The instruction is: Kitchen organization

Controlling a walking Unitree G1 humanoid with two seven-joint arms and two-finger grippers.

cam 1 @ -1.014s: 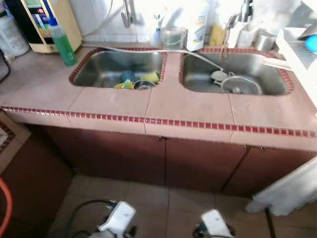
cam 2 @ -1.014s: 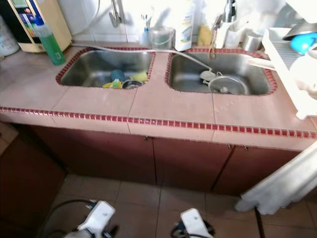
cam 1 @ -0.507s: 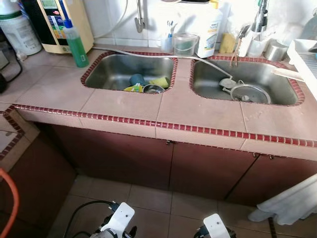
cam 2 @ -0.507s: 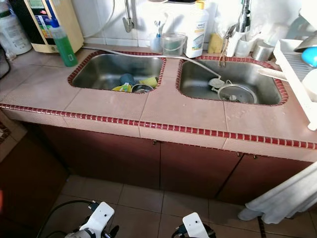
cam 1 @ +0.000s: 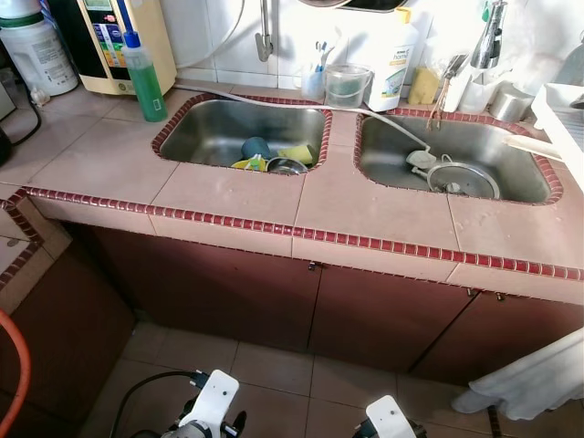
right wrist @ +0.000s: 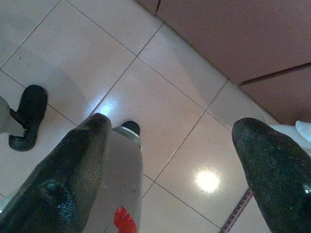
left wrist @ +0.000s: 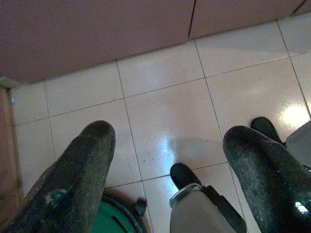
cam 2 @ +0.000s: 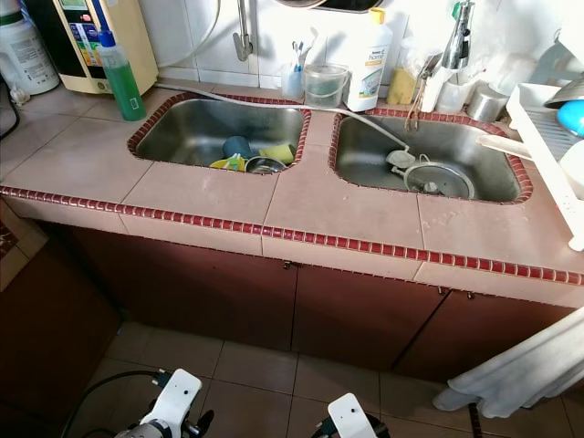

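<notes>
A pink-tiled counter (cam 1: pixel 228 196) edged with small dark-red tiles carries two stainless steel sinks side by side. The left sink (cam 1: pixel 205 137) holds a teal cup (cam 1: pixel 255 147), a yellow-green sponge (cam 1: pixel 297 153) at its 3 o'clock and a small round steel bowl (cam 1: pixel 286 166) just below them, all bunched at the basin's near right. The right sink (cam 1: pixel 392 155) holds a round steel strainer lid (cam 1: pixel 465 180) with a white hose (cam 1: pixel 365 110) running across the divider to it. A green liquid bottle with a blue cap (cam 1: pixel 144 79) stands upright at the left sink's 10 o'clock, beside a beige water dispenser (cam 1: pixel 123 36). A tall white detergent bottle (cam 1: pixel 391 64) and a clear plastic cup (cam 1: pixel 347 85) stand at the back wall, at 12 o'clock between the basins. A white dish rack (cam 2: pixel 547 137) sits at far right.

Both arms hang low over the beige floor tiles (left wrist: pixel 165 111) before the brown cabinet doors (cam 1: pixel 365 310). The left gripper (left wrist: pixel 167 165) has its black fingers spread wide, holding nothing; the right gripper (right wrist: pixel 170 165) likewise.
</notes>
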